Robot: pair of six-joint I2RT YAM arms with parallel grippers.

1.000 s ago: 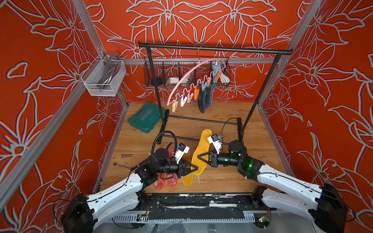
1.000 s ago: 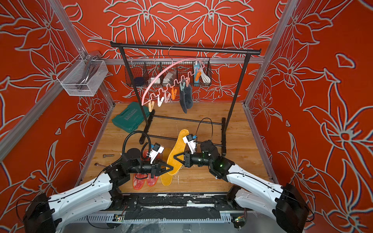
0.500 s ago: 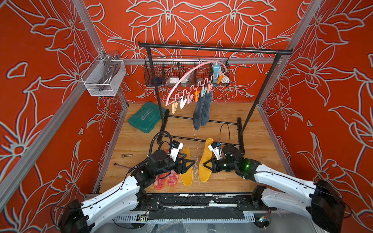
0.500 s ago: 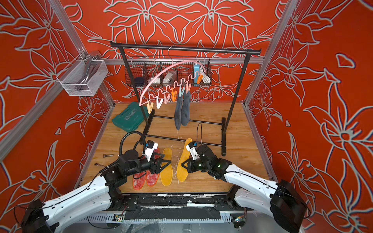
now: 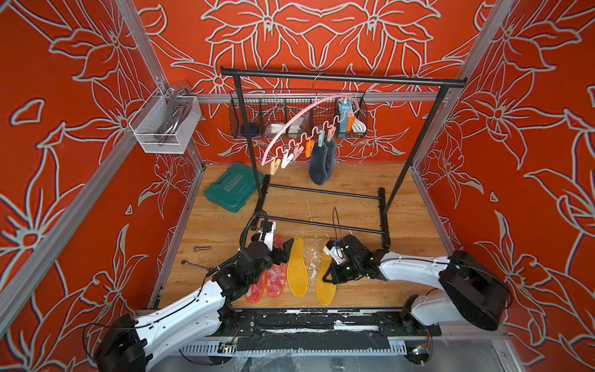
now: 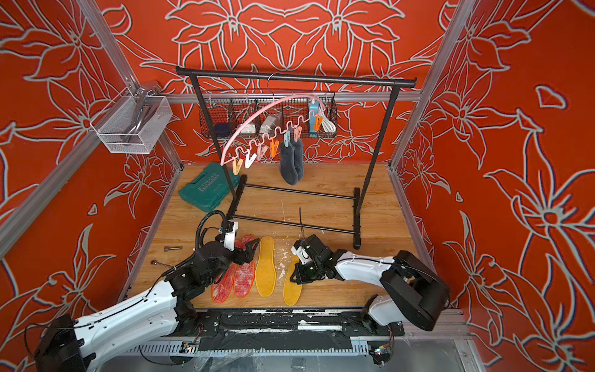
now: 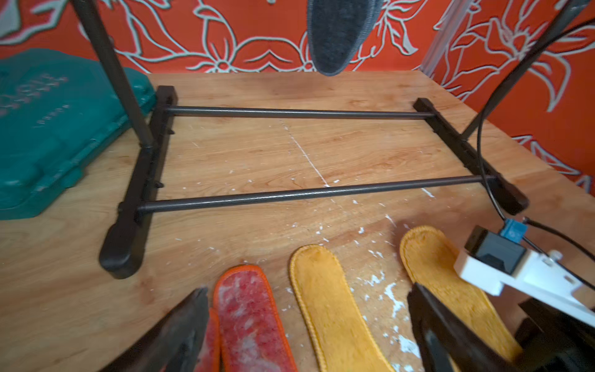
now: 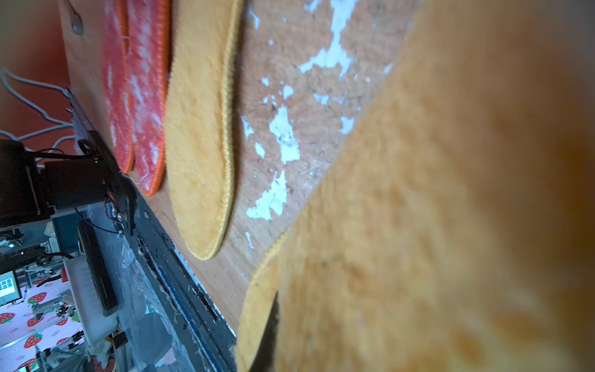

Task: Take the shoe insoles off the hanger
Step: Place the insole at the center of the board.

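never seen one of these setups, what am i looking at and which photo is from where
Two white robot arms reach in from the near edge of a wooden table. Two pictures come from a camera pair overhead, looking down on everything. The other two come from a small camera on each arm's wrist, so they look close and skewed.

A black rack stands on the table, and a pink hanger with pegs hangs from it. Two grey insoles are pegged to the hanger. On the table lie two red insoles, a yellow insole, a second yellow insole and a green case.

The left gripper is open and holds nothing. The right gripper is shut on the edge of the second yellow insole, which rests on the table.
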